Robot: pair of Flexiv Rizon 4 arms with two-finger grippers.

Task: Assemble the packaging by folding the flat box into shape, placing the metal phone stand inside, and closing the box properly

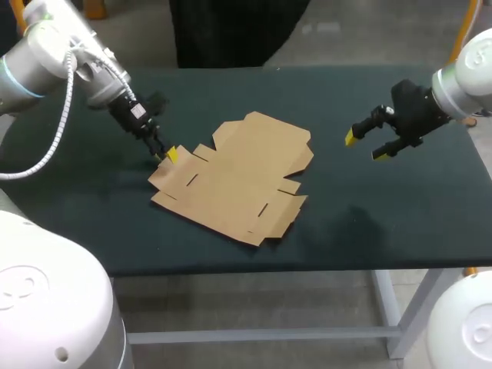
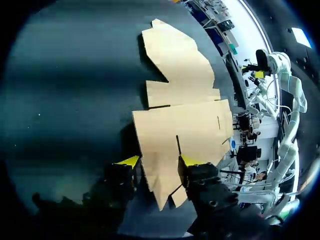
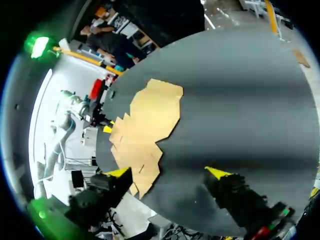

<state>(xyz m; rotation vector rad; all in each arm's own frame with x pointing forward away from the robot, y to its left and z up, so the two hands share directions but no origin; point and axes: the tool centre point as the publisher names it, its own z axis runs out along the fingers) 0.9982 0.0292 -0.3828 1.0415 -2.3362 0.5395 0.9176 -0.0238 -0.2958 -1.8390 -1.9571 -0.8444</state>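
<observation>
The flat brown cardboard box blank [image 1: 234,181] lies unfolded on the dark table, left of the middle. My left gripper [image 1: 167,156] is down at the blank's left corner. In the left wrist view a narrow end flap of the blank [image 2: 185,115] lies between the left gripper's [image 2: 160,161] fingers, which stand apart on either side of it. My right gripper [image 1: 367,146] hovers open above the table to the right of the blank, with nothing between its fingers. From the right wrist, the blank [image 3: 145,120] lies well ahead of the right gripper [image 3: 167,172].
The dark green table top [image 1: 384,223] shows bare cloth to the right of the blank and along its front edge. My left arm's white cable [image 1: 61,123] hangs over the table's left end.
</observation>
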